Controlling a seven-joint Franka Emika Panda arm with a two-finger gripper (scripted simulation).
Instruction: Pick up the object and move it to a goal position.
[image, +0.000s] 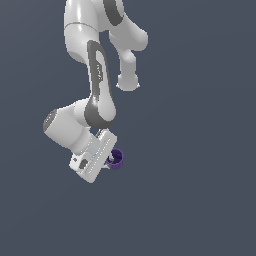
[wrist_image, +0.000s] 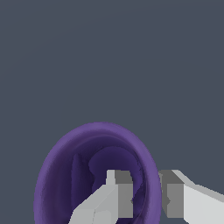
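Note:
The object, a small dark purple cup (wrist_image: 57, 175), fills much of the wrist view with its open mouth facing the camera. My gripper (wrist_image: 145, 192) straddles the cup's wall: one finger (wrist_image: 120, 192) is inside the cup and the other finger (wrist_image: 175, 197) is outside, both pressed close to the rim. In the exterior view the cup (image: 118, 159) sits at the tip of the tilted hand, where the gripper (image: 111, 160) is shut on it. The fingers are mostly hidden there by the hand and the cup.
The white arm (image: 97, 80) reaches down from the top of the exterior view. A plain dark grey-blue surface (image: 200, 200) lies all around, with no other objects in sight.

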